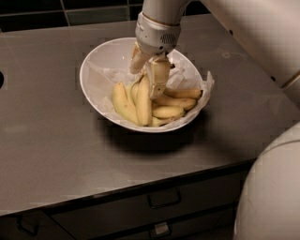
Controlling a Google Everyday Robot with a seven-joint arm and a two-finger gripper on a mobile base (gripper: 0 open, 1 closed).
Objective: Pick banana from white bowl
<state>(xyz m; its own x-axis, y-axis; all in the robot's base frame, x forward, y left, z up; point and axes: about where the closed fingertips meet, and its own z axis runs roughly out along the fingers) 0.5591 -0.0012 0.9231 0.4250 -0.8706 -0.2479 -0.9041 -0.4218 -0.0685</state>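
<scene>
The white bowl (93,65), wide and lined with crumpled white paper, sits on the grey counter and holds several pale-yellow bananas. The longest banana (143,104) lies near the bowl's middle with its stem end pointing up toward the gripper. My gripper (146,83) reaches down into the bowl from above, over the upper end of that banana. Its two tan fingers (158,77) stand apart, one on each side of the banana's top. Whether they touch the banana cannot be told. The gripper hides part of the fruit behind it.
The grey countertop (47,140) runs around the bowl, with its front edge above dark drawers (164,199). A dark tiled wall (70,9) stands at the back. My white arm and body (272,187) fill the right side.
</scene>
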